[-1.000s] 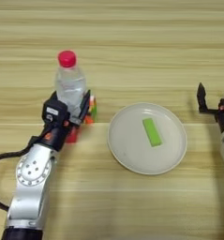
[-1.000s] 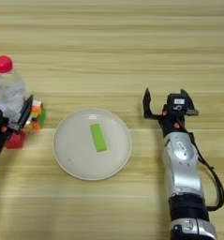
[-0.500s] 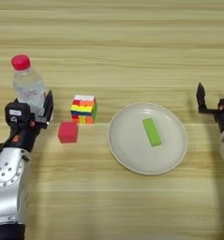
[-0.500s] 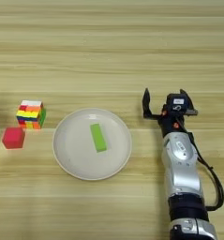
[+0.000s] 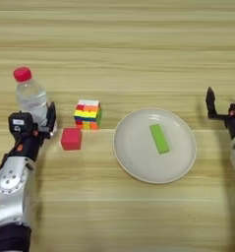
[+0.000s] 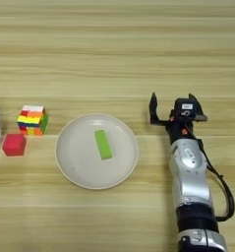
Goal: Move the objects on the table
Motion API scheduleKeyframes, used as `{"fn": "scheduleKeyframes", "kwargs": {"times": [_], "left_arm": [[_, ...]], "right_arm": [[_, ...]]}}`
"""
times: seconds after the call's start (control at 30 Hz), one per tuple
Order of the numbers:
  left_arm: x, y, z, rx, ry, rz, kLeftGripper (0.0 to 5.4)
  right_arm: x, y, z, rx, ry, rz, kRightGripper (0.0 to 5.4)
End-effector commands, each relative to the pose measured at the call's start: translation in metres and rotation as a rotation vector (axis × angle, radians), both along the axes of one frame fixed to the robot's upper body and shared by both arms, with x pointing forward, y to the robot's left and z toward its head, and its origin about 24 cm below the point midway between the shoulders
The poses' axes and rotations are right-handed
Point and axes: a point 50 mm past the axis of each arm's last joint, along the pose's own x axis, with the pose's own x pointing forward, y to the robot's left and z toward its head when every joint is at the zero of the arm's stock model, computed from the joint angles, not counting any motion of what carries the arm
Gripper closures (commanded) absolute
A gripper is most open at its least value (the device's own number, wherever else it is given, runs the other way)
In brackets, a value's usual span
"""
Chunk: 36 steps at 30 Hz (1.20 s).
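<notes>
We note the left claw [image 5: 40,123] has carried the bottle [image 5: 31,97] leftward away from the red cube [image 5: 71,139], fingers closed around it on the worktop [image 5: 138,49], so release comes next; right claw [image 6: 172,109] idles open

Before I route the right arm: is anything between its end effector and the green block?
Only the plate rim: the green block lies inside it, left of the open right end effector. Nothing else stands between.

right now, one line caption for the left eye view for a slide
Left gripper around the clear bottle beside red cube and puzzle cube; green block on plate.
</notes>
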Motion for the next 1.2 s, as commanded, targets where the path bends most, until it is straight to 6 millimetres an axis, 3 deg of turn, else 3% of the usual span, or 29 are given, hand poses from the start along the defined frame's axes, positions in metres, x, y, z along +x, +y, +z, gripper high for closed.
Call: {"fn": "scheduleKeyframes", "kwargs": {"times": [0.03, 0.63, 1.2], "left_arm": [[0.01, 0.0, 0.005, 0.029, -0.052, 0.007, 2.27], [0.013, -0.002, -0.009, 0.076, -0.037, 0.015, 2.27], [0.015, 0.0, -0.003, 0.083, -0.056, 0.049, 0.4]], "right_arm": [[0.001, 0.001, 0.002, 0.005, -0.01, -0.001, 0.0], [0.002, 0.001, 0.003, 0.009, -0.012, 0.001, 0.0], [0.004, 0.004, 0.004, 0.007, -0.018, 0.017, 0.0]]}}
